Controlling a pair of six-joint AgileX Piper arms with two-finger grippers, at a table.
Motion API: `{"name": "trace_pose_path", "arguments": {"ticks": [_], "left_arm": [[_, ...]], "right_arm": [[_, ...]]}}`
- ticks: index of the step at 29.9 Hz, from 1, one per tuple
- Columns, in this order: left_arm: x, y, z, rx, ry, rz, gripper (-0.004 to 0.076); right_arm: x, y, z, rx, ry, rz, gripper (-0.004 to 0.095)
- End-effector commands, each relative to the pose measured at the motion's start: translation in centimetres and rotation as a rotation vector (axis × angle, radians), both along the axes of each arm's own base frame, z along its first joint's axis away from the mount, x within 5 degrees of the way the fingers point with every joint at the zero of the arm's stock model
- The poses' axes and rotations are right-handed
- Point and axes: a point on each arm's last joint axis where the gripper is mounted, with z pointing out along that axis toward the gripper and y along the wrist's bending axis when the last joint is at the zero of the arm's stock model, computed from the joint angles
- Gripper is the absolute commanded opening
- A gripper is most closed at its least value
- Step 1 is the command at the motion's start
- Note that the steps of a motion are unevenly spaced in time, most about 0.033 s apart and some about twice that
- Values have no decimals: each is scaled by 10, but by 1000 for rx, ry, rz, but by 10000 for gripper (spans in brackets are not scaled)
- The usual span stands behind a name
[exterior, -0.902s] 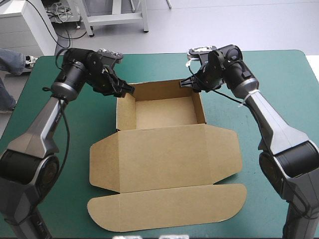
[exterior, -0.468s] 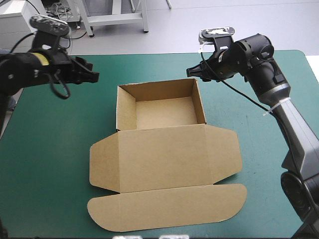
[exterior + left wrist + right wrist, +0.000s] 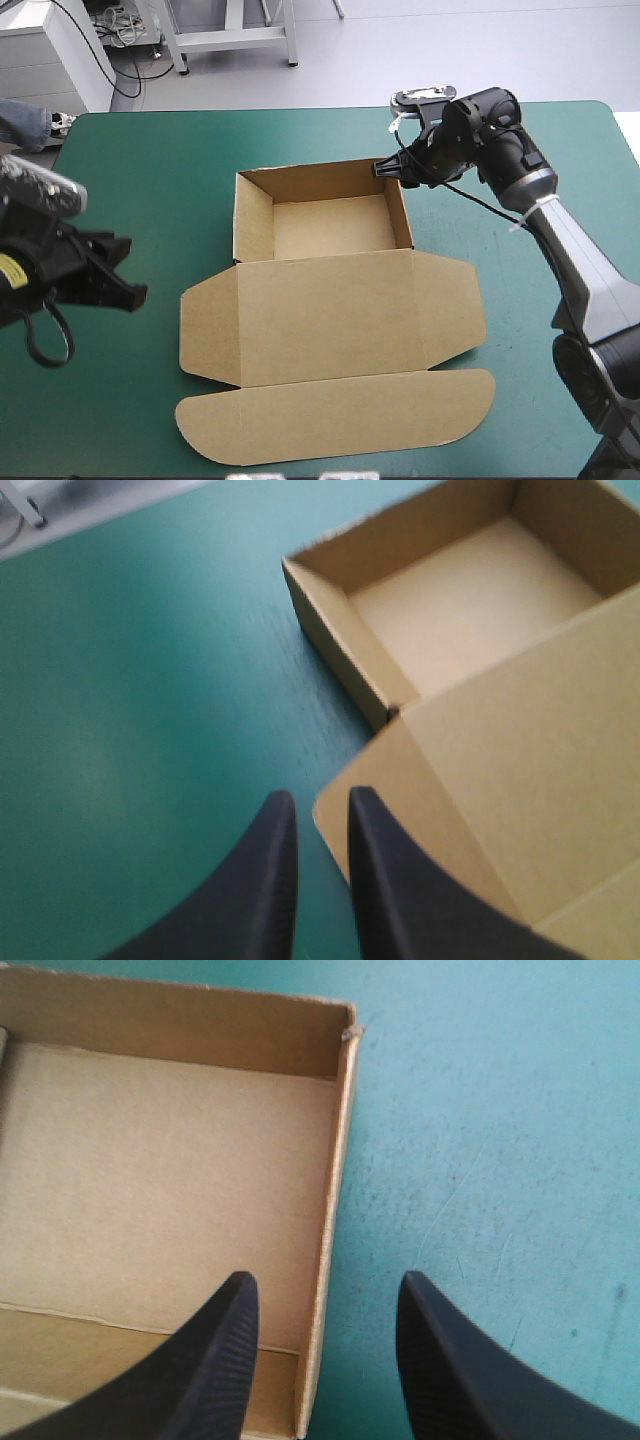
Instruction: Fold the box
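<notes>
Since just before, left arm has swung off the far-left of the table and now sits high by the left edge; right arm has dropped again to the box's far right corner.

High view: the box (image 3: 330, 320) lies mid-table on the teal-green cover (image 3: 150, 170), tray part toward the far edge with four walls up, lid and its flaps flat toward me. I see the left gripper (image 3: 125, 270) well apart from the board, over bare cover, pointing toward the lid's left flap. The right gripper (image 3: 385, 168) is right at the tray's far right corner.

Left wrist view: left gripper (image 3: 318, 798) fingers all but closed, only a thin slit of cover showing between them, nothing held. The box (image 3: 470, 610) lies ahead; the lid flap's corner is just beyond the fingertips.

Right wrist view: right gripper (image 3: 325, 1280) stands wide apart, straddling the tray's right wall near the corner: one finger over the floor of the box (image 3: 150, 1160), the other over the cover outside. Whether either finger touches the wall, I cannot tell.
</notes>
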Motion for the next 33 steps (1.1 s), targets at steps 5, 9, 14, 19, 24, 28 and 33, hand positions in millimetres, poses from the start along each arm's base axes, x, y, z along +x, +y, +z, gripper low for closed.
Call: {"name": "trace_pose_path", "arguments": {"ticks": [5, 9, 14, 19, 24, 28, 33], "left_arm": [[-48, 13, -87, -46, 15, 13, -6], [-71, 21, -129, -109, -26, 50, -8], [-96, 28, -158, -157, -108, 59, -8], [-109, 33, -166, -186, -166, 61, -8], [-107, 33, -169, -182, -171, 64, -8], [-104, 32, -177, -177, -150, 64, -8], [-104, 32, -177, -177, -152, 64, -8]], "right_arm": [[22, 5, -27, -28, 23, -1, 417], [37, 11, -57, -62, 87, 15, 416], [47, 16, -81, -77, 141, 16, 413], [49, 17, -86, -81, 146, 15, 219], [53, 11, -86, -145, 114, 14, -21], [60, -13, -85, -247, 92, -31, -22], [76, -76, -85, -273, 104, -149, -22]]}}
